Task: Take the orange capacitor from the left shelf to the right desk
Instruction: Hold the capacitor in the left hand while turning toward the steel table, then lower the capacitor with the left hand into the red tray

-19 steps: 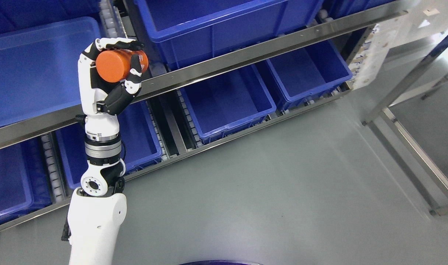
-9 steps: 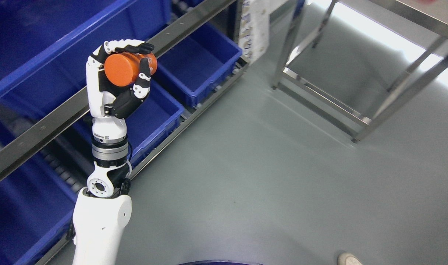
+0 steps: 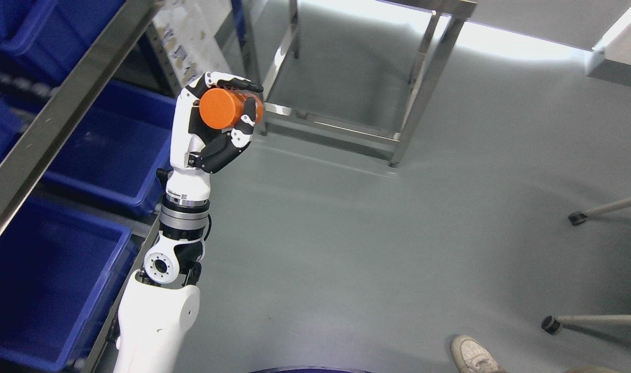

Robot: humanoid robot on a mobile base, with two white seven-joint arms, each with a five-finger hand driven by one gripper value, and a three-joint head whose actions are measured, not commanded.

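Orange capacitor [image 3: 223,108] sits clamped on its side in the left hand [image 3: 212,129], raised over the floor beside the shelf [image 3: 61,119] of blue bins [image 3: 41,280]; you are mid-transfer, so next carry it right to the worktop [image 3: 613,57] and release it there.

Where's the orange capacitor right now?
In the head view, upper left of centre: the orange capacitor is gripped in the left hand, over the grey floor between the blue bins and the steel frame.
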